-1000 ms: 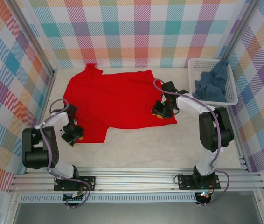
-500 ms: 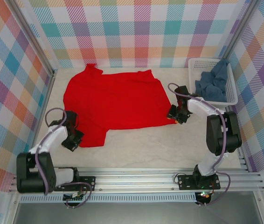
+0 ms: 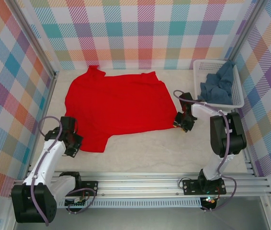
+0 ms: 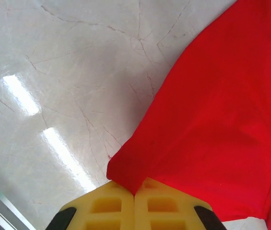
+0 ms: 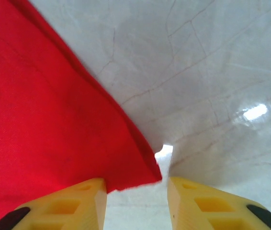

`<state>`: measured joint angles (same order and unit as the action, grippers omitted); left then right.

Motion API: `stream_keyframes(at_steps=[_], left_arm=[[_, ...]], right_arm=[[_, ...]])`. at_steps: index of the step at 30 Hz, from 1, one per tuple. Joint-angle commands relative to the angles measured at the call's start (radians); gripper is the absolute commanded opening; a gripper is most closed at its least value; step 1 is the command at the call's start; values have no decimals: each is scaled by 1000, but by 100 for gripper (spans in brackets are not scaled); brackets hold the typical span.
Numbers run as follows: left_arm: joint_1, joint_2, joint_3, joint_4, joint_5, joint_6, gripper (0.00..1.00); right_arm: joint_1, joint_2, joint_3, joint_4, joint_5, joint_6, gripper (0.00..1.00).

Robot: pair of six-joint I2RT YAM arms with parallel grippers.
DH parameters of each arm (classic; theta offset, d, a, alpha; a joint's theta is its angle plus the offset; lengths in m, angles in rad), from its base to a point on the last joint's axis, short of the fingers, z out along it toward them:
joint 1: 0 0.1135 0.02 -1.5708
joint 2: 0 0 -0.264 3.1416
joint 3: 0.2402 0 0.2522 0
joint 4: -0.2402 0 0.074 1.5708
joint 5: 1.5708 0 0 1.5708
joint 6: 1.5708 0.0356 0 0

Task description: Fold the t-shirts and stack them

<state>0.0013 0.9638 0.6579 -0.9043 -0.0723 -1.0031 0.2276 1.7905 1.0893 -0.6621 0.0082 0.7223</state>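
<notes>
I am pinching the near left corner of the red shirt [image 3: 116, 103] with my left pincer [image 4: 134, 199]. Its yellow fingers are pressing together, and a peak of cloth is running down into the seam between them. My right pincer [image 5: 135, 184] is standing apart, one finger on each side of the shirt's near right corner. That corner is lying flat on the table [image 3: 140, 148], gripped by nothing.

The red shirt is lying spread across the middle of the table, fairly flat, with a few soft ripples. The blue shirt [image 3: 218, 86] is sitting crumpled in the basket [image 3: 205, 61] at the far right, well apart from both pincers.

I am judging this cloth to be light, thin and limp. It is going to drape and sag from any point I lift, and it is not going to keep a shape by itself. Being that thin, a single layer is likely to slip out of a shallow bite, and the smooth table is offering little friction to hold the rest in place.

So I am favouring the corners and the hemmed edges, where the cloth is doubled and gives the pads more to bite. I am wanting the right fingers to come down around their corner, one under and one over, and close well in from the tip. Both ends should be rising together, so the fold is falling straight.
</notes>
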Motion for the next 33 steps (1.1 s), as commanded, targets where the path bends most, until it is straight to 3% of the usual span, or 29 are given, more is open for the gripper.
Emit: stream_keyframes(at_steps=[1, 13, 21, 33], left_arm=[[-7, -21, 11, -56, -24, -7, 0], [-8, -57, 19, -54, 5, 8, 0], [-9, -50, 23, -47, 17, 15, 0], [-11, -4, 41, -20, 33, 29, 0]], right_arm=[[-5, 47, 33, 43, 1, 17, 36], [-1, 56, 41, 84, -19, -65, 22], [-2, 55, 70, 94, -32, -155, 25], [-2, -73, 53, 35, 4, -129, 28]])
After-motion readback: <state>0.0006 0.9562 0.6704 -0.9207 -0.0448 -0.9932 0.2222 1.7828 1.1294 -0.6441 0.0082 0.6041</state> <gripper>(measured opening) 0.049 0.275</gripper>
